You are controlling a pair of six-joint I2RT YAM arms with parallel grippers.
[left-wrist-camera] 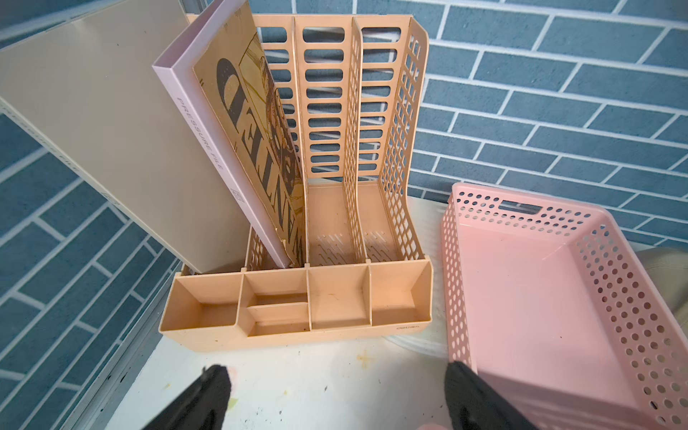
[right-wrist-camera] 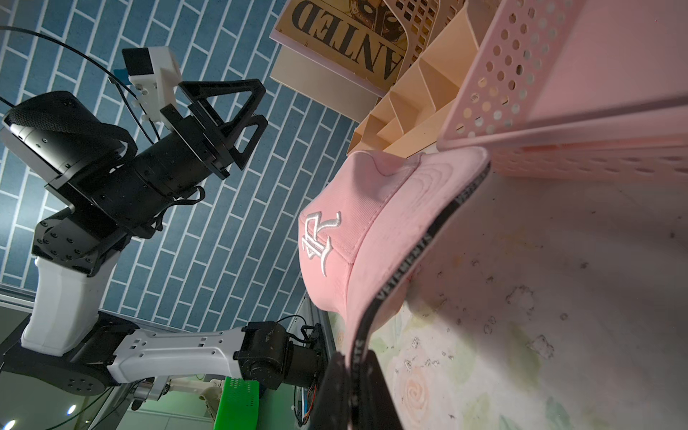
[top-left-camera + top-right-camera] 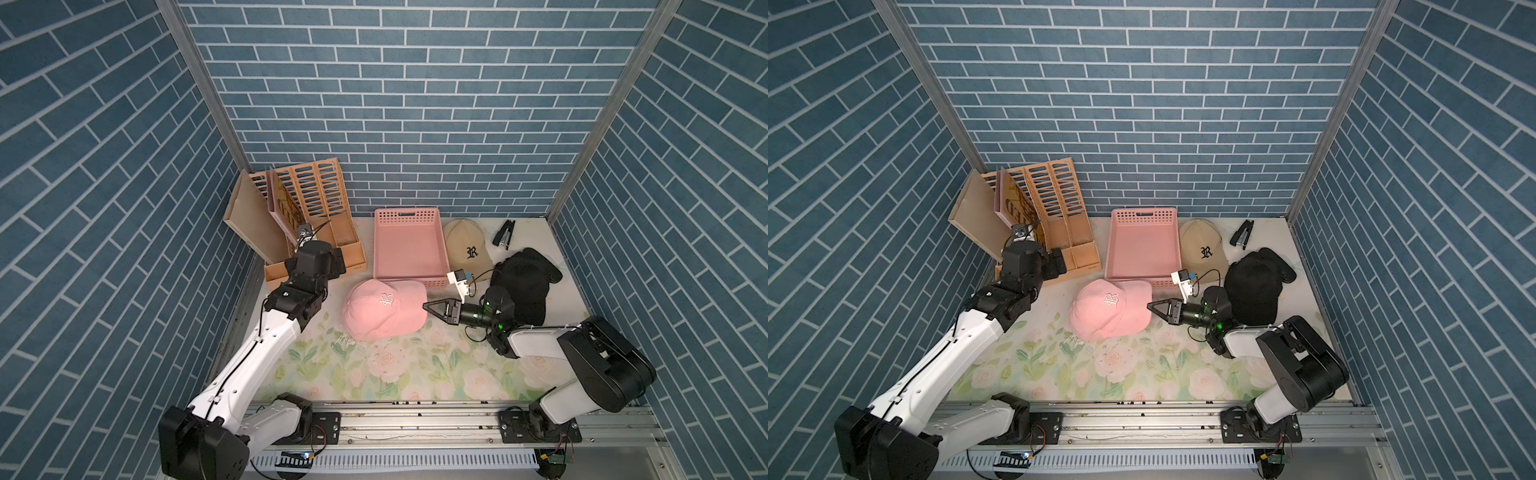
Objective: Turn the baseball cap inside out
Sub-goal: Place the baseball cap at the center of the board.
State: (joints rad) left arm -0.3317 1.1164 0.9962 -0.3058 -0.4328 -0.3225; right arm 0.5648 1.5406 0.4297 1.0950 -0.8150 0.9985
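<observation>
One grip: right jaws clamp pink cap (image 3: 384, 311) brim edge; left jaws spread, well apart.

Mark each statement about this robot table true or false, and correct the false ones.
1. The right fingers are shut on the pink cap's brim. True.
2. The left fingers hold the beige cap. False: they are open, holding nothing, near the rack.
3. The pink cap lies in the basket. False: it lies on the table, in front of the basket.
4. A stapler lies behind the black cap. True.
</observation>
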